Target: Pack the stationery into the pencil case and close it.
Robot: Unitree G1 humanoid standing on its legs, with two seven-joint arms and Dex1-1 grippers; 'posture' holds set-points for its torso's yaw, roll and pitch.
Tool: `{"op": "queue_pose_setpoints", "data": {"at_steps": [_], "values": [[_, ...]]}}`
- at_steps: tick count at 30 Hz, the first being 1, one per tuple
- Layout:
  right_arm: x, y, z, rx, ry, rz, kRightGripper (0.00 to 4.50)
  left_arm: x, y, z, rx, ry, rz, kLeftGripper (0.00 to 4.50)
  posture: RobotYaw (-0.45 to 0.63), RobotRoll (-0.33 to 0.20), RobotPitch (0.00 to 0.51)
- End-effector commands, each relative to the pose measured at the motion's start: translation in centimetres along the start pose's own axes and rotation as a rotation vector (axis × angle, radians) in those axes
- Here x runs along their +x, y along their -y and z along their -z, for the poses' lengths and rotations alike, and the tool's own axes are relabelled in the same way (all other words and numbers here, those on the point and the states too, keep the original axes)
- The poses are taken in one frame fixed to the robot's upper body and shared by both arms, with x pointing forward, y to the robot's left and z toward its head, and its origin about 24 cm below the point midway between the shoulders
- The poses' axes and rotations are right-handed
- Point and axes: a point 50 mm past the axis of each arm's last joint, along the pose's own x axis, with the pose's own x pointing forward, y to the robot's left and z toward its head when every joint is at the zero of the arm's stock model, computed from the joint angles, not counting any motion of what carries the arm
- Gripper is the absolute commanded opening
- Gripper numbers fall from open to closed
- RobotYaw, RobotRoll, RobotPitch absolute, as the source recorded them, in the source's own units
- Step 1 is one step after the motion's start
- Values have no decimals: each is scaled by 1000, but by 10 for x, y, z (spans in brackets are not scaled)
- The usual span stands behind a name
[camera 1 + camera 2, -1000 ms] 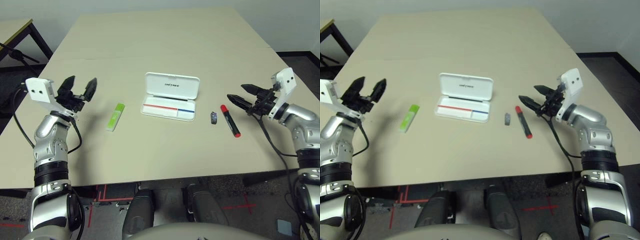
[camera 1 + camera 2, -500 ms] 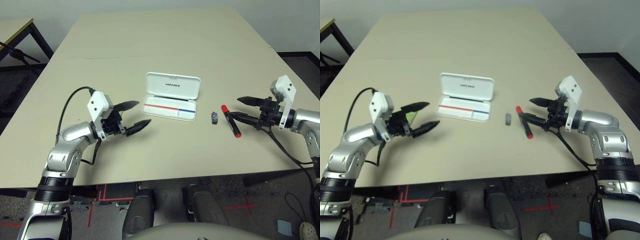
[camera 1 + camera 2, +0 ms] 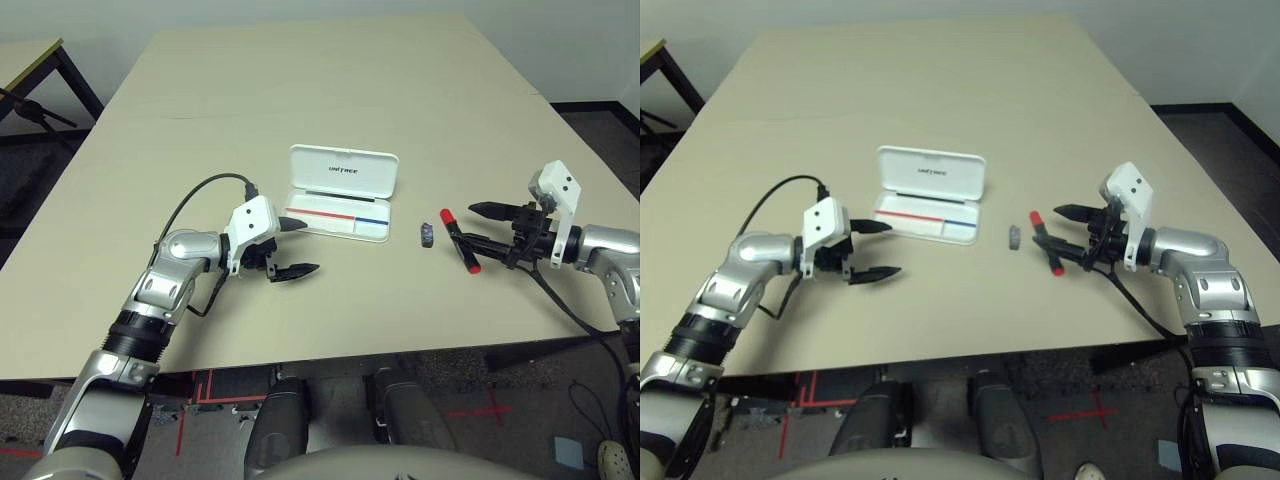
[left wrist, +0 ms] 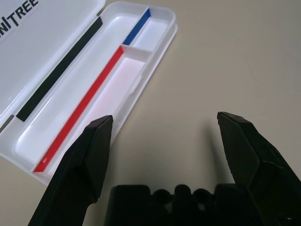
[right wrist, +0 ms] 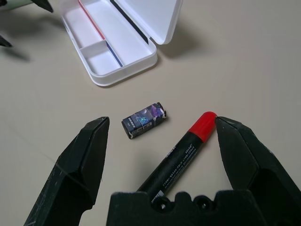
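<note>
The pencil case (image 3: pixel 340 195) lies open mid-table, its white lid (image 5: pixel 150 16) folded back and its tray (image 4: pixel 94 89) holding nothing. To its right are the tiny dark piece (image 3: pixel 427 234) and the red marker (image 3: pixel 460 240). My right gripper (image 5: pixel 162 121) is open and low over the table. The marker (image 5: pixel 181 153) lies slantwise between its fingers, with the dark piece (image 5: pixel 143 119) just beyond. My left gripper (image 3: pixel 308 247) is open and empty by the case's left end. A sliver of the green stick (image 5: pixel 16 3) shows beside the left fingers; my left wrist hides it in the head views.
The tan table (image 3: pixel 330 90) stretches far beyond the case, and its front edge runs close under both arms. A black cable (image 3: pixel 190 200) loops over my left forearm. A second table's corner (image 3: pixel 40 55) stands off to the far left.
My left arm swung in from the table's left side, over the green stick, to the case's left end. My right gripper came down around the marker. Both stayed open.
</note>
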Motion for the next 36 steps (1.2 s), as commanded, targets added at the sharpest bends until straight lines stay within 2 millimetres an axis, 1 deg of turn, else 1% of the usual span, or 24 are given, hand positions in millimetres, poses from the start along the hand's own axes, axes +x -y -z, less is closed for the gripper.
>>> {"op": "queue_pose_setpoints", "data": {"at_steps": [1,7,15,19,21,23,26,31,32,36], "values": [[0,-3,2,-6,7,10,4459,5,-6,2,19,-41,26,4469,-179,0,113],[-1,-6,3,-4,14,29,4459,9,-19,1,18,-75,29,4469,-198,0,115],[-4,-5,1,-16,37,73,4459,4,-28,8,-3,-118,51,4469,-221,0,117],[-4,-5,0,-20,46,92,4459,3,-29,10,-11,-144,72,4469,-227,0,119],[-4,-5,1,-23,51,104,4500,4,-32,8,-14,-150,79,4111,-230,0,121],[-4,-5,1,-24,54,110,4500,4,-34,7,-16,-152,83,3523,-232,0,124],[-3,-5,1,-24,56,114,4500,4,-35,5,-13,-159,95,2403,-233,0,125],[-1,-7,3,-21,59,115,4500,2,-36,4,-3,-188,120,364,-231,0,127],[-1,-7,3,-21,63,119,4500,2,-35,4,-1,-194,124,26,-231,0,128],[0,-4,1,-23,78,139,4500,1,-34,6,8,-220,139,26,-230,0,130]]}}
